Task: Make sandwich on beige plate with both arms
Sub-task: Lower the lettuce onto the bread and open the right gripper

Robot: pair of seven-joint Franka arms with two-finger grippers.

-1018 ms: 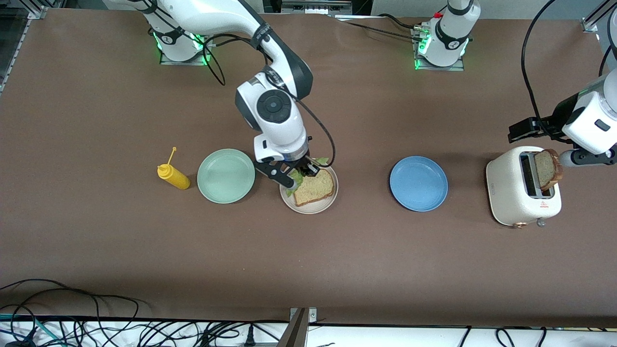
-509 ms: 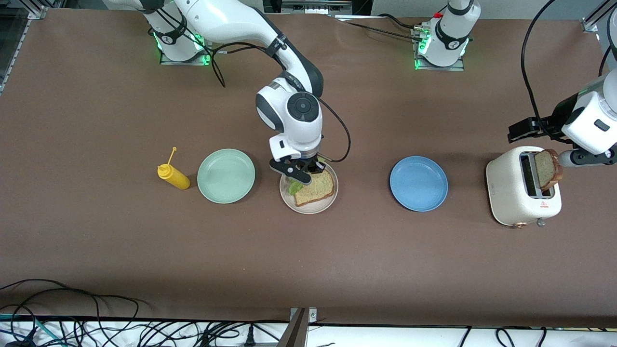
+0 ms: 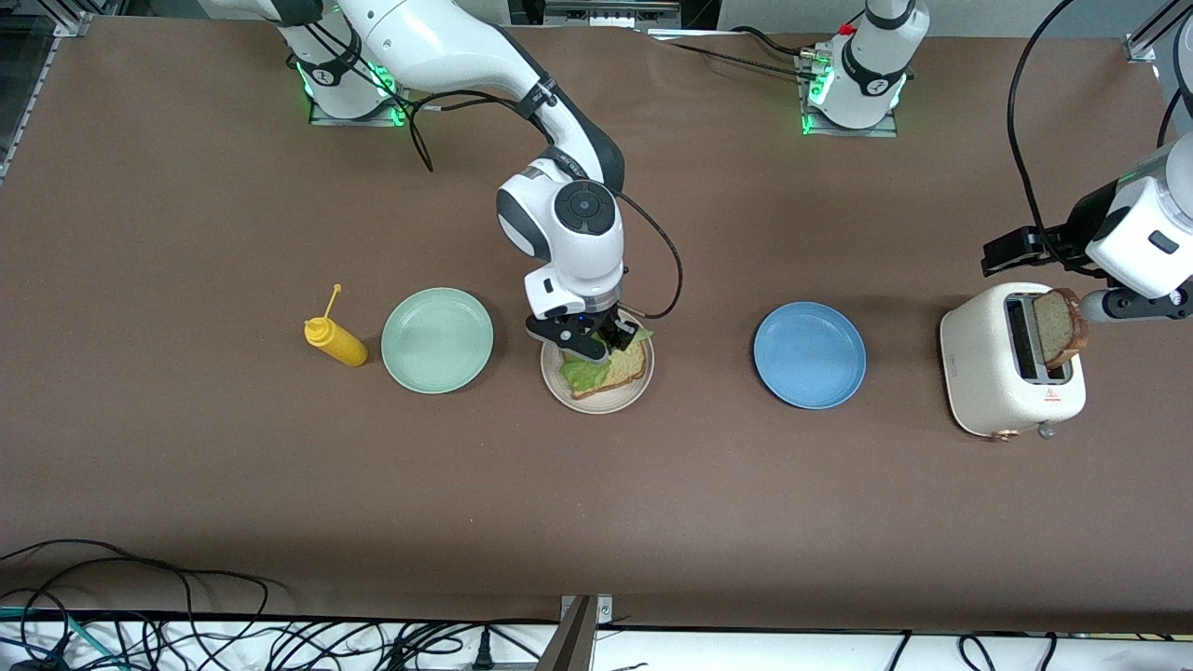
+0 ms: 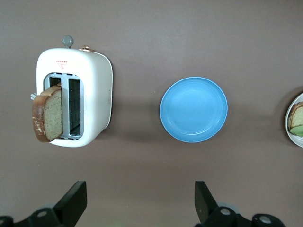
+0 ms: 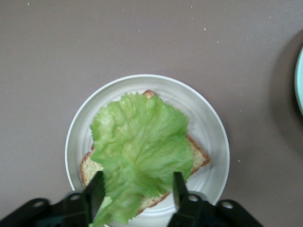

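The beige plate (image 3: 615, 399) holds one brown bread slice (image 3: 626, 367). My right gripper (image 3: 589, 343) hangs low over the plate, opening over a ruffled green lettuce leaf (image 3: 583, 373) that drapes over the slice. In the right wrist view the lettuce (image 5: 139, 142) covers most of the bread (image 5: 199, 158) on the plate (image 5: 213, 137), between my fingers (image 5: 96, 189). A second bread slice (image 3: 1061, 326) stands up out of the white toaster (image 3: 988, 373). My left gripper (image 4: 139, 198) is open and empty, high over the table beside the toaster (image 4: 97, 94) and its slice (image 4: 47, 113).
A blue plate (image 3: 809, 354) lies between the beige plate and the toaster and also shows in the left wrist view (image 4: 193, 109). A mint-green plate (image 3: 436, 339) and a yellow squeeze bottle (image 3: 335, 341) lie toward the right arm's end.
My right gripper has lowered the lettuce onto the bread slice, and the leaf now covers part of it. The left arm has not moved.
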